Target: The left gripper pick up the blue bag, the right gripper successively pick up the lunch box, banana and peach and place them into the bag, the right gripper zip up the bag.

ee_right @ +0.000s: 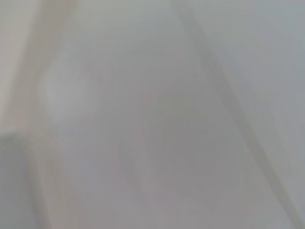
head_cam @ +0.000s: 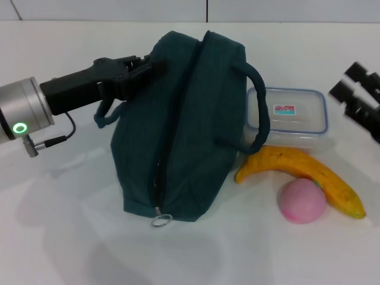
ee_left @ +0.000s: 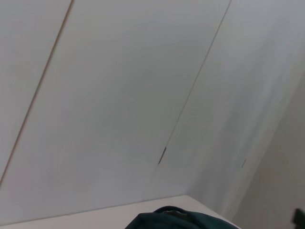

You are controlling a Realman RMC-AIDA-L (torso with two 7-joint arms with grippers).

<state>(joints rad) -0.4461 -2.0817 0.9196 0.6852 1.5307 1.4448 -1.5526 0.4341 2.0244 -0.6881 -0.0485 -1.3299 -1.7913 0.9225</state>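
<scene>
The blue bag (head_cam: 190, 119) lies on the white table with its zipper closed along the top and the ring pull (head_cam: 161, 221) at the near end. My left gripper (head_cam: 145, 66) is pressed against the bag's far left top edge, just above one loop handle (head_cam: 105, 116). The bag's top edge (ee_left: 176, 218) also shows in the left wrist view. Right of the bag are the lunch box (head_cam: 297, 113), the banana (head_cam: 297, 166) in front of it, and the peach (head_cam: 303, 200) touching the banana. My right gripper (head_cam: 350, 83) hovers open at the far right, beside the lunch box.
The white table (head_cam: 59, 225) spreads out in front of and left of the bag. A pale panelled wall (ee_left: 143, 95) stands behind it. The bag's right handle (head_cam: 258, 107) arches over the lunch box's left edge. The right wrist view is a featureless blur.
</scene>
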